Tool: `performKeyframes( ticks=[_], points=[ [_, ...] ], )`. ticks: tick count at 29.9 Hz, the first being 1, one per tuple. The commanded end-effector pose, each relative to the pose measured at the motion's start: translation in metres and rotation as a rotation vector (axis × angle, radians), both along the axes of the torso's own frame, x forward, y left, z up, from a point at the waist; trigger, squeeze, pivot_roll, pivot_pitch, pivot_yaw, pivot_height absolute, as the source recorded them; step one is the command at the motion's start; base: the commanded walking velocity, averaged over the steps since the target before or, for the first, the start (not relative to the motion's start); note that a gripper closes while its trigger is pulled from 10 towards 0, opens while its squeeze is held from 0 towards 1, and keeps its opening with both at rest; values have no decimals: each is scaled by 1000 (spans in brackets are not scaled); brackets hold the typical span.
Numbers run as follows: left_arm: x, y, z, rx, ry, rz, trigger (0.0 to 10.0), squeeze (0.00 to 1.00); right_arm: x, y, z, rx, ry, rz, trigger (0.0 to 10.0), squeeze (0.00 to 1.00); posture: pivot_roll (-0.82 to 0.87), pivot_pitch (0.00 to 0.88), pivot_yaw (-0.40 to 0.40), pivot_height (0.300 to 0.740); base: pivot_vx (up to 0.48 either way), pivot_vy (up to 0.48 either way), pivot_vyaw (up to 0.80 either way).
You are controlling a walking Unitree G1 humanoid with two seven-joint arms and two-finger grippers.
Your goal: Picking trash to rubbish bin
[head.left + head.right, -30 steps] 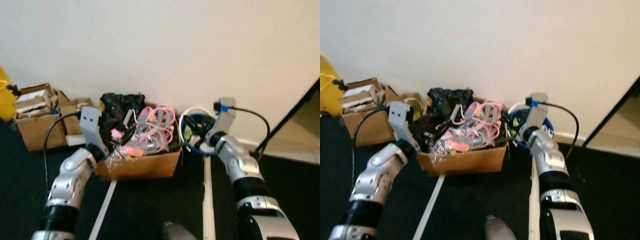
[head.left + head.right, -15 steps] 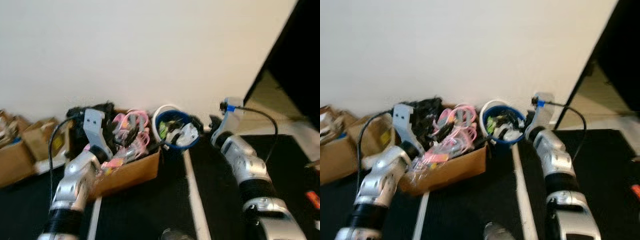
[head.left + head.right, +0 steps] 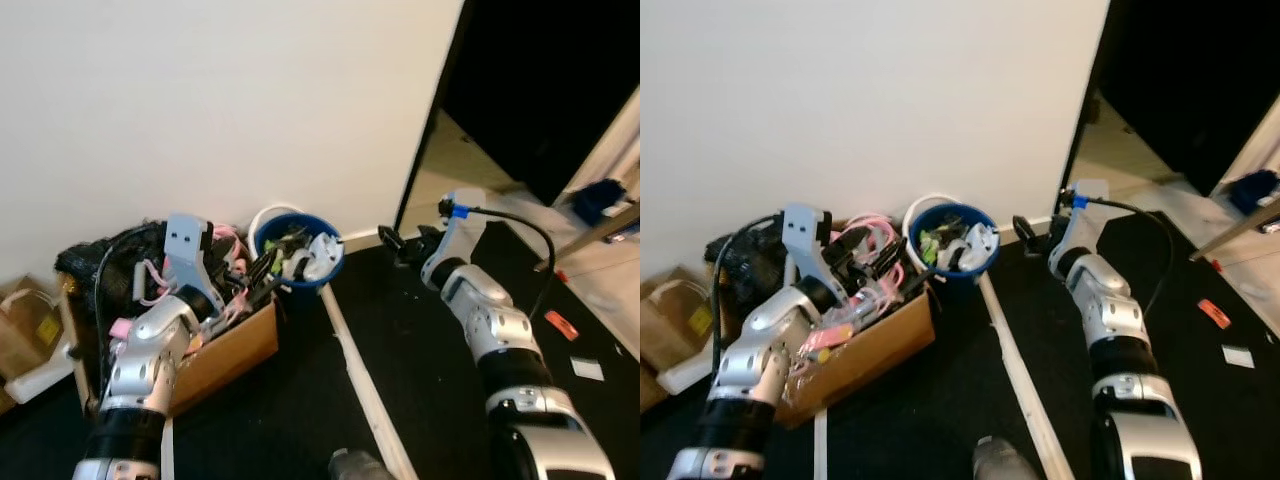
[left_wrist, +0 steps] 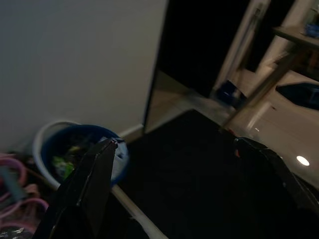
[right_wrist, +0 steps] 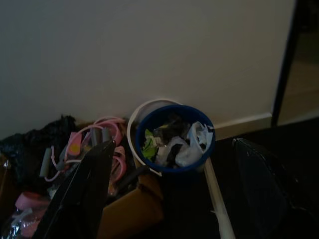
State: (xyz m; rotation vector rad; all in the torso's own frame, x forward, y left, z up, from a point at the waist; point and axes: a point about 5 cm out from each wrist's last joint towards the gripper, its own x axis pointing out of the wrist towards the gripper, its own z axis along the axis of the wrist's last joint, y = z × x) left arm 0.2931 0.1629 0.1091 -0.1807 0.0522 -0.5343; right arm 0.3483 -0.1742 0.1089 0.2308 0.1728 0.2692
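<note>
A blue rubbish bin (image 3: 952, 240), stuffed with crumpled white and green trash (image 5: 174, 144), is parked on the dark floor (image 3: 420, 370) against the white wall (image 3: 860, 100), with a white ring (image 5: 137, 119) tucked right behind it. The bin sits between the two hands, a bit nearer the left one.

The right hand (image 3: 1025, 236) is held up over the floor, just off to the bin's side and not touching it. In the right wrist view its two black fingers (image 5: 82, 194) are spread wide with nothing between them, and the bin is framed straight ahead in the gap.

The left hand (image 3: 232, 282) is hanging over a cardboard box (image 3: 865, 350) crammed with pink cords (image 3: 865, 235) and black junk, right beside the bin. Its fingers (image 4: 84, 189) are also seen wide apart and empty in the left wrist view.

A white strip (image 3: 355, 375) is laid along the floor from the bin toward the robot. A small red thing (image 3: 560, 325) and a white scrap (image 3: 586, 369) are spotted on the floor to the right of the right arm, well short of the dark doorway (image 3: 1180, 70).
</note>
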Motion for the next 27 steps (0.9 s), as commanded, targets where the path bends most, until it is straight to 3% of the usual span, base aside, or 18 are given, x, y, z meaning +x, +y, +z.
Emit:
performKeyframes(
  ticks=[1,27],
  points=[
    [0,1,-1,3,8,2,10000,0,-1,2,-4,3,19,5,10000,0,-105,0,22,740,0,0,-763],
    [0,1,-2,-2,11,1,10000,0,-2,3,-5,-10,21,14,10000,0,-107,0,17,740,0,0,-763]
  ],
)
